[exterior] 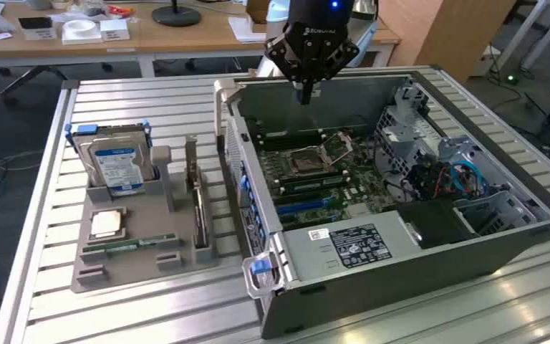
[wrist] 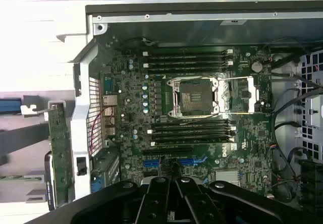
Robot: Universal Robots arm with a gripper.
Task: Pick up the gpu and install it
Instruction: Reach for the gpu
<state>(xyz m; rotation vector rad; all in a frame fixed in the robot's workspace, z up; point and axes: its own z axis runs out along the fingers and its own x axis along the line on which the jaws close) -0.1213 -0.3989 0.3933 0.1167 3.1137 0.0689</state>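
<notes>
The gpu [exterior: 198, 204] is seen standing on its long edge in a slot of the gray holder [exterior: 132, 269], a thin dark sliver from this angle, parked between the holder's other parts and the open computer case [exterior: 399, 287]. It is touched by nothing, and it is well apart from the gripper. On the holder, toward the exterior view's left, a silver hard drive [exterior: 117, 168] with a blue-and-white label is propped upright. Nearer the camera a square processor chip [exterior: 108, 223] is laid flat, and a narrow green memory stick [exterior: 127, 244] is set just in front of it. The holder itself is placed on a slatted metal table [exterior: 132, 100], close beside the case. The case is laid on its side with the panel off, so the green motherboard [exterior: 323, 179] is exposed, and its processor socket [exterior: 314, 159] can be made out near the middle with its metal frame flipped up. Over the far part of the case the gripper [exterior: 304, 94] is hung, pointing straight down. Its black fingers [wrist: 159, 196] are pressed together, fully closed, and nothing is held between them. From the wrist camera the motherboard is looked down on, with memory slots on either side of the socket.
</notes>
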